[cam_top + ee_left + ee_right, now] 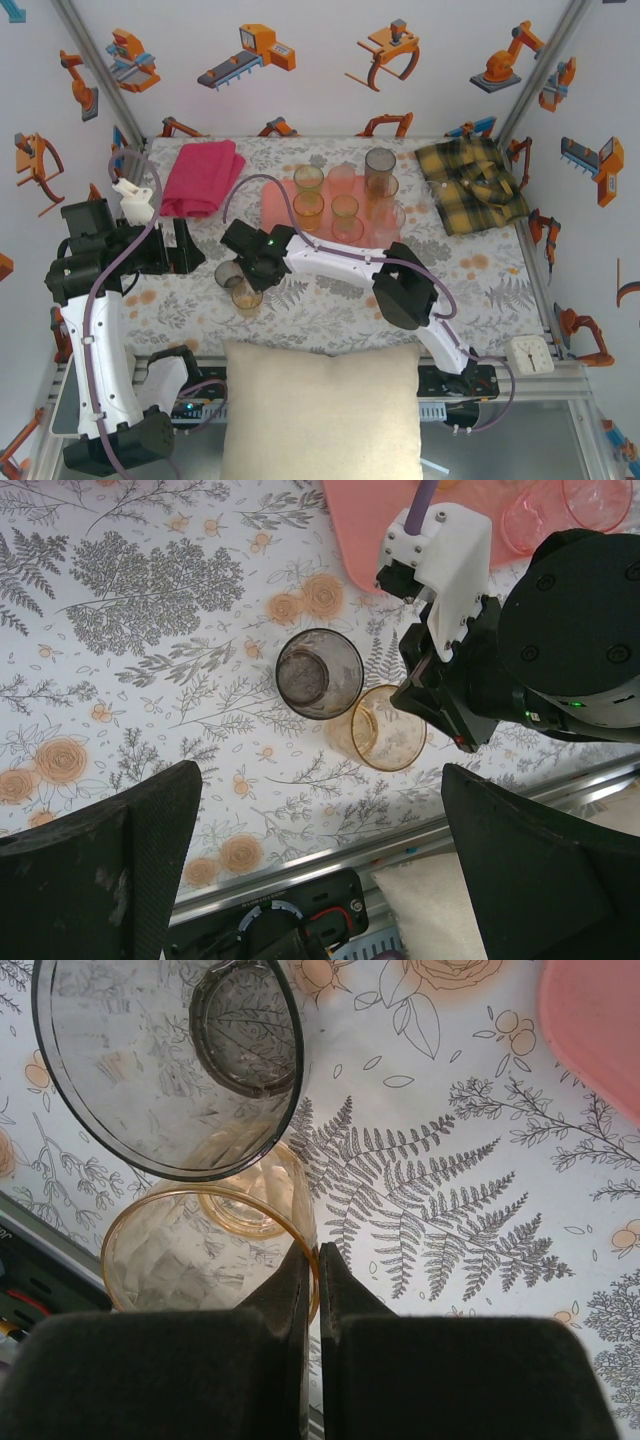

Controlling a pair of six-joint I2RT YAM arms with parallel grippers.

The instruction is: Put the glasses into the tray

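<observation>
Nearly shut, the right claw [313,1255] is pinching the amber glass [190,1250] at its rim. One finger is sitting inside the glass and the other outside, as far as I can judge, because the dark pads are covering that part of the rim in the right wrist view. The amber glass is standing upright on the flowered table [500,280], outside the tray [275,195] and near the front edge. The grey glass [320,673] is standing just beside it, on the side away from that edge.

The tray is lying farther back, around the middle of the table. Several glasses [345,208] are standing in it, among them amber, pink and grey ones.

The left claw [320,770] is hanging above the table to the left of the two glasses, with its fingers spread wide and holding nothing.

A magenta towel [200,175] is lying at the back left and a yellow plaid cloth [470,185] at the back right. A pale cushion [320,410] is resting at the front edge, and a small white clock [527,355] is sitting at the front right.
</observation>
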